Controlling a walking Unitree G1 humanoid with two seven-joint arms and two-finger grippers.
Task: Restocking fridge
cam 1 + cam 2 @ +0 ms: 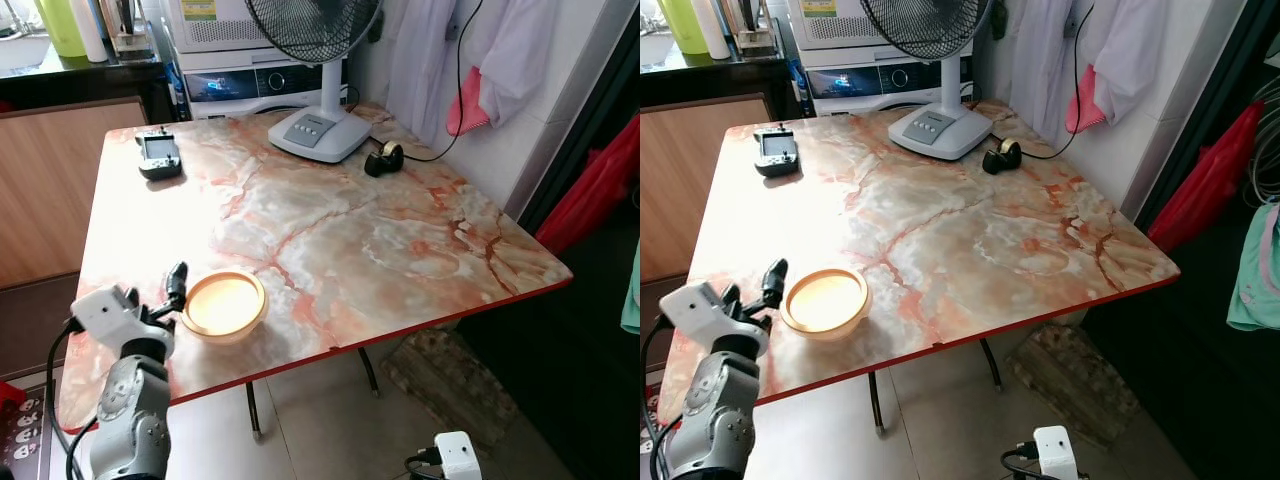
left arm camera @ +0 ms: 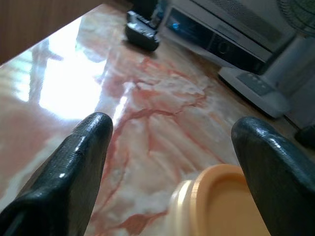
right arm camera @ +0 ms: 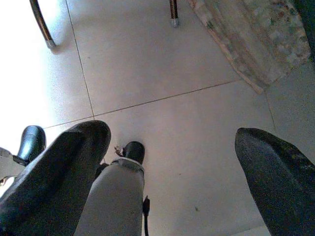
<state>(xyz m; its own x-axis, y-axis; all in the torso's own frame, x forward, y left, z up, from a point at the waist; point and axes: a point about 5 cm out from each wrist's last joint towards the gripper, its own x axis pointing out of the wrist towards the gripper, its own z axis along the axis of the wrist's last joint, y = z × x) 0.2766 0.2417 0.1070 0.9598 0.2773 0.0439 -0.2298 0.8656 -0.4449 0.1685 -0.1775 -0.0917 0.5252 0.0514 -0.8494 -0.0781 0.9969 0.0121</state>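
With its fingers spread wide and empty, the left gripper (image 1: 172, 290) sits just beside the orange bowl (image 1: 224, 304) near the table (image 1: 400, 250) front edge, where a clumsy closing could nudge the bowl off, while the right gripper (image 3: 172, 162) hangs open over the floor.

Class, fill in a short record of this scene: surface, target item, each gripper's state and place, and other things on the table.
surface: marble-pattern table
target item: orange bowl, near the table's front edge
left gripper: open, over the table, right beside the bowl
right gripper: open, hanging low over the tiled floor
other things: fan, handheld device, tape roll
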